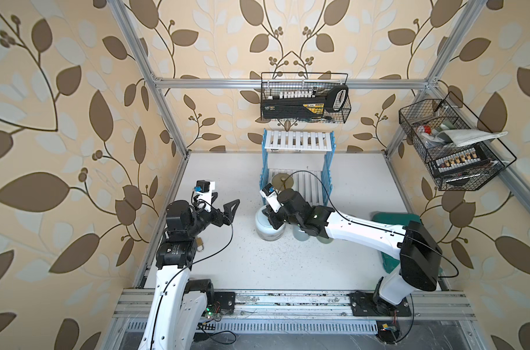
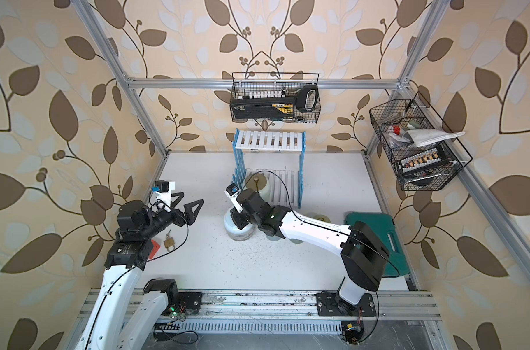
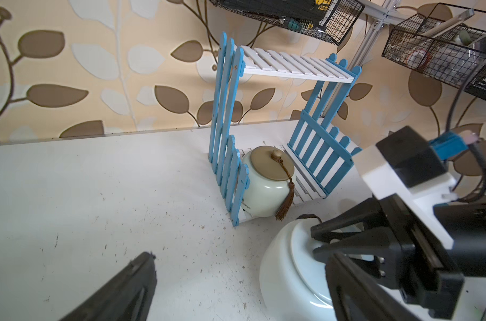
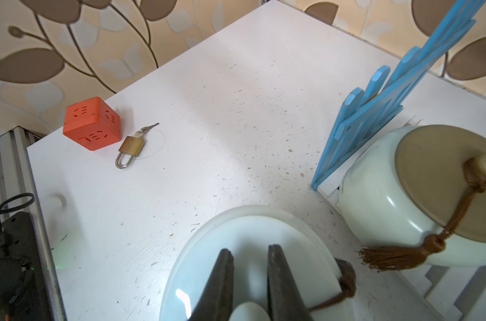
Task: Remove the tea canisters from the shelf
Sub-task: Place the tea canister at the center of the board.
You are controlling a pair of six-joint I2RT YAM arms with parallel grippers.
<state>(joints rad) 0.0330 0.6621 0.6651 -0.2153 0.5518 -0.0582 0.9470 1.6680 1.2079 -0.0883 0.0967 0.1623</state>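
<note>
Right pincer (image 4: 248, 278) nearly closed, nipping the lid knob of squat white-blue ceramic jar (image 4: 250, 230); jar on white table (image 4: 208, 111), just near of blue-sided slatted shelf (image 3: 292, 66); cream tasselled jar (image 3: 264, 189) on its lower board, left end; left pincer (image 2: 193, 197) gaping, empty, farther left.

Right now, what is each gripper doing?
Left gripper: jaws open, empty.
Right gripper: jaws shut on the lid knob of the squat white-blue ceramic jar.

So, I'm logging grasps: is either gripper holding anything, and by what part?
The right gripper grips the white-blue canister by its lid knob; the left gripper holds nothing.
</note>
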